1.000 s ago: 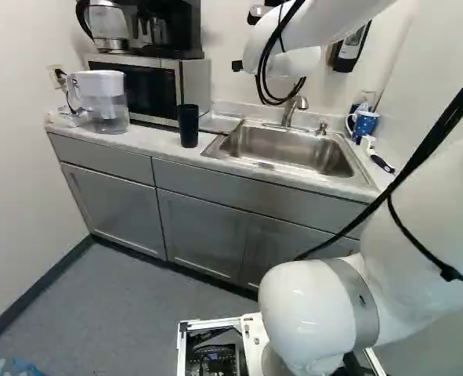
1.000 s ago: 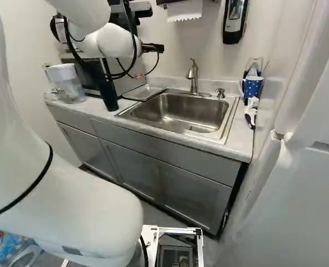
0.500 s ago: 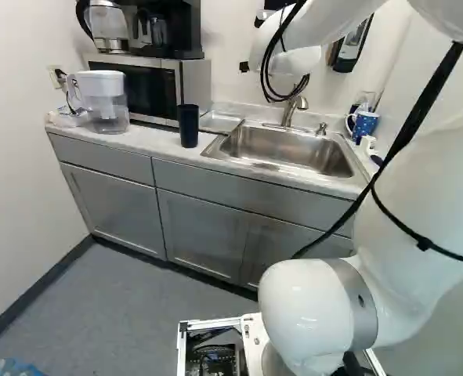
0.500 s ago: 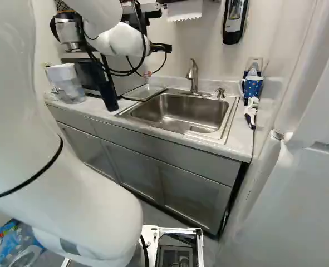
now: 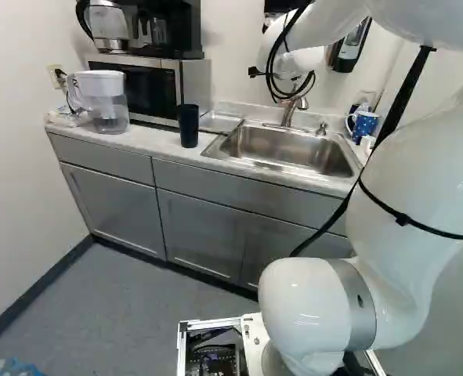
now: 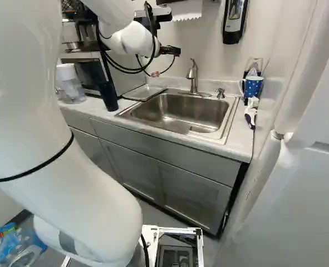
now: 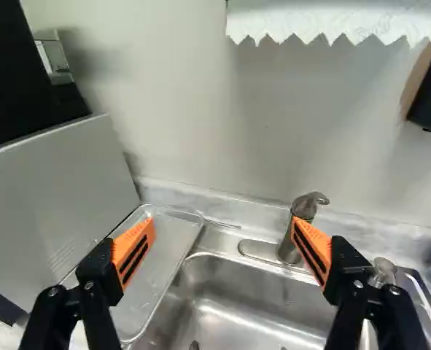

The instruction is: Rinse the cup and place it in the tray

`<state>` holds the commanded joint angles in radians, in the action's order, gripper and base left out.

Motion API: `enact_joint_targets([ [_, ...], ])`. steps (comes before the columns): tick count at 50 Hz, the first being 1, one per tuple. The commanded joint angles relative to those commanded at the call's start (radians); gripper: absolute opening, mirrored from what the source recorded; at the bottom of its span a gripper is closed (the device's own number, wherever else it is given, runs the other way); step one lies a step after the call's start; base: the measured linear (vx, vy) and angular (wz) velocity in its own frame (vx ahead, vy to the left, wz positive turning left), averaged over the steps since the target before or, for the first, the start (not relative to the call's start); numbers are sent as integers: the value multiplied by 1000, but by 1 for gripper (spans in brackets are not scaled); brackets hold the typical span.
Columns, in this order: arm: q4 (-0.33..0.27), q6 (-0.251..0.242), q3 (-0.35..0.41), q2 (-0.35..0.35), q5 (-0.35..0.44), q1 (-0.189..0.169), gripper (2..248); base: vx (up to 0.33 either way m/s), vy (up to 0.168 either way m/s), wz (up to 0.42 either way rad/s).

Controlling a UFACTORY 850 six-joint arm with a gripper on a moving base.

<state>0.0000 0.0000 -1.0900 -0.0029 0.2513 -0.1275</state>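
Observation:
In the right base view my gripper (image 6: 155, 73) shows only as a bit of orange beyond the wrist, before the back wall. The wrist view has the gripper (image 7: 222, 244) open, nothing between its orange pads, above the tray and sink. A dark tall cup (image 5: 188, 125) stands upright on the counter, left of the sink. The metal tray (image 7: 173, 244) lies flat between the microwave and sink, partly behind one finger. A blue dotted mug (image 6: 251, 87) stands at the sink's far right corner. Which cup is meant, I cannot tell.
The sink (image 6: 181, 114) has a faucet (image 6: 193, 75) behind it. A microwave (image 5: 149, 86) and a water pitcher (image 5: 103, 102) stand on the left counter. A brush (image 6: 251, 113) lies right of the sink. A paper towel (image 7: 332, 22) hangs above.
My arm has swung to the right, carrying the open gripper toward the faucet side. Cup, tray and mug have stayed in place, and the base has not moved.

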Motion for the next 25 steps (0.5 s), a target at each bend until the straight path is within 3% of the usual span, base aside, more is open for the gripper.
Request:
enact_joint_targets([
  [25,0,0,-92,-90,-81,-44,247,0,0,0],
])
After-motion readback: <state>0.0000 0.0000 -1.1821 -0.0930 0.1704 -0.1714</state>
